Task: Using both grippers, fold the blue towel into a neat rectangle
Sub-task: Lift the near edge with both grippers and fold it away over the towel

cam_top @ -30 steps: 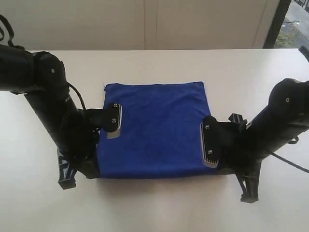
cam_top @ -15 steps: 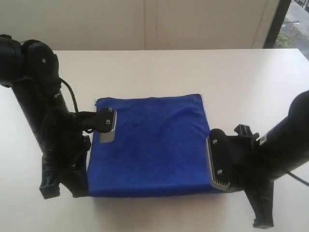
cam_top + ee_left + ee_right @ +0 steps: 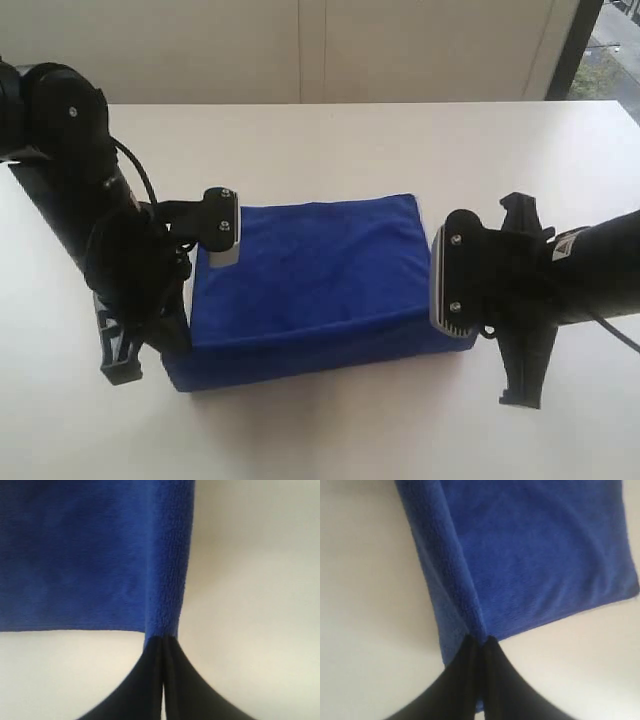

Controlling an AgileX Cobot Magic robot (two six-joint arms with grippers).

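The blue towel (image 3: 320, 270) lies on the white table (image 3: 350, 140) with its near edge raised, so a blue band hangs down along the front. My left gripper (image 3: 178, 345) is shut on the towel's near left corner. The left wrist view shows the fingers (image 3: 150, 680) pressed together at that gripper's (image 3: 162, 641) tip, with the towel (image 3: 75, 555) stretching away from them. My right gripper (image 3: 468, 335) is shut on the near right corner. In the right wrist view that gripper (image 3: 481, 640) pinches a ridge of the towel (image 3: 540, 555).
A pale wall runs behind the table's far edge (image 3: 320, 103). A window strip (image 3: 600, 45) shows at the upper right. Bare tabletop surrounds the towel on all sides.
Both grippers have risen with the towel's near corners. The near edge has come off the table and the towel's far edge has slid a little nearer.
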